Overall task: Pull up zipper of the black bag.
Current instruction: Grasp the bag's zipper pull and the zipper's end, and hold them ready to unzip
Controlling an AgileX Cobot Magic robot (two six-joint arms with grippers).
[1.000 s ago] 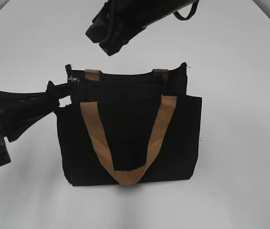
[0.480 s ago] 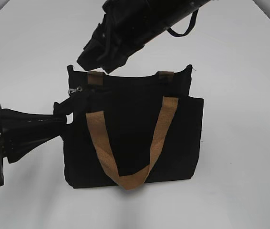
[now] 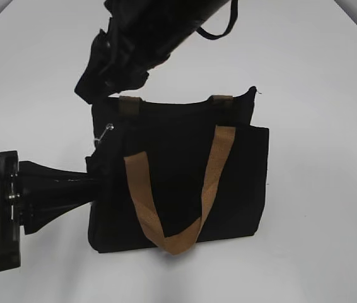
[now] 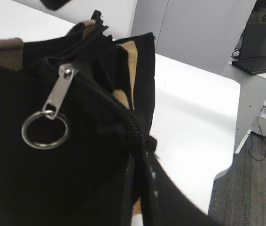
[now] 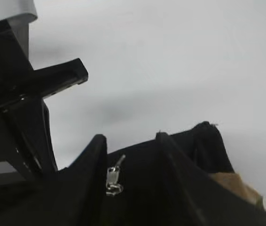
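Exterior view puts the black bag (image 3: 185,177) mid-worktop, left gripper (image 3: 96,183) seemingly pinching its soft, floppy side, right gripper (image 3: 93,88) jaws unreadable, so take the small slippery zipper (image 4: 58,92) tab, not cloth.

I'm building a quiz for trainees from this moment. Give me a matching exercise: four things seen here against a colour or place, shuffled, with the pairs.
Things:
1. zipper pull
2. bag
3. front handle
4. left gripper

Descriptions:
A. tan, looped down the front
B. silvery, with a ring on its end
C. at the bag's left edge
D. black fabric, standing on the white table

Pairs: 1-B, 2-D, 3-A, 4-C
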